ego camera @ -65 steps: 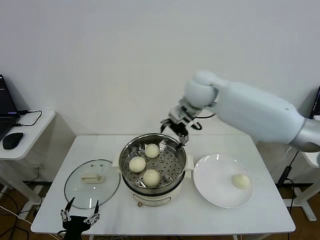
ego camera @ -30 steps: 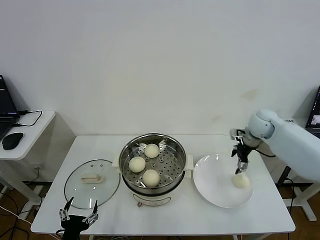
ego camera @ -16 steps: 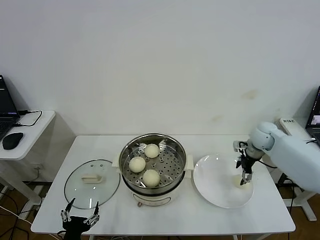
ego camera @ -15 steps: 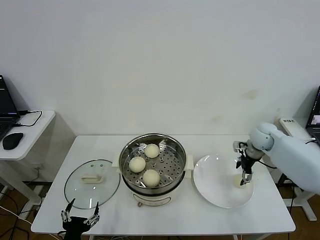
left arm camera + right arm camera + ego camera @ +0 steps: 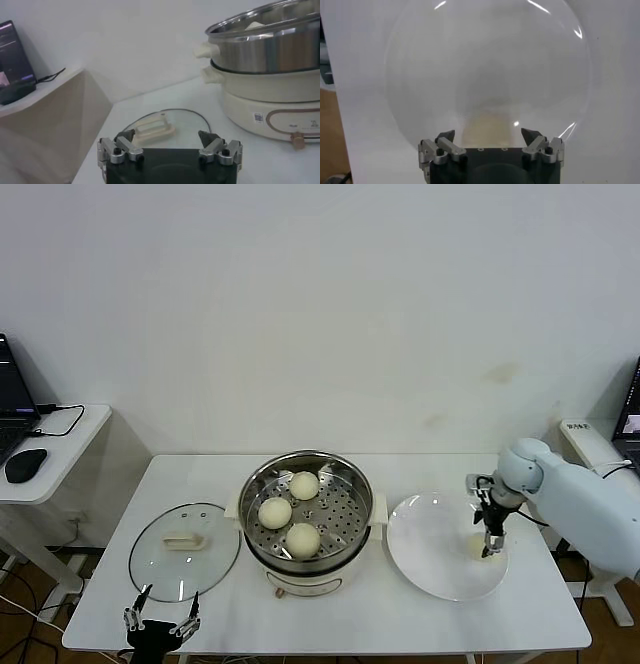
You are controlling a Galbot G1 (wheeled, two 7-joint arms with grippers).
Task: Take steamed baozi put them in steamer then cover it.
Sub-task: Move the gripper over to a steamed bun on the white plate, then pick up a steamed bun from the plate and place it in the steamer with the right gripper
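Note:
Three steamed baozi lie on the perforated tray of the steel steamer at the table's middle. Another baozi rests on the white plate to its right. My right gripper points down right over that baozi, open. In the right wrist view the baozi sits between the spread fingers of the right gripper, over the plate. The glass cover lies flat left of the steamer. My left gripper hangs open at the table's front edge, near the cover.
A side table at the far left carries a laptop and a mouse. A second screen shows at the right edge. The steamer's steel wall rises well behind and to the right of the left gripper.
My right arm swung from the steamer over to the plate and sank onto the last baozi; in the last half second it dropped slightly. The left arm stayed put.

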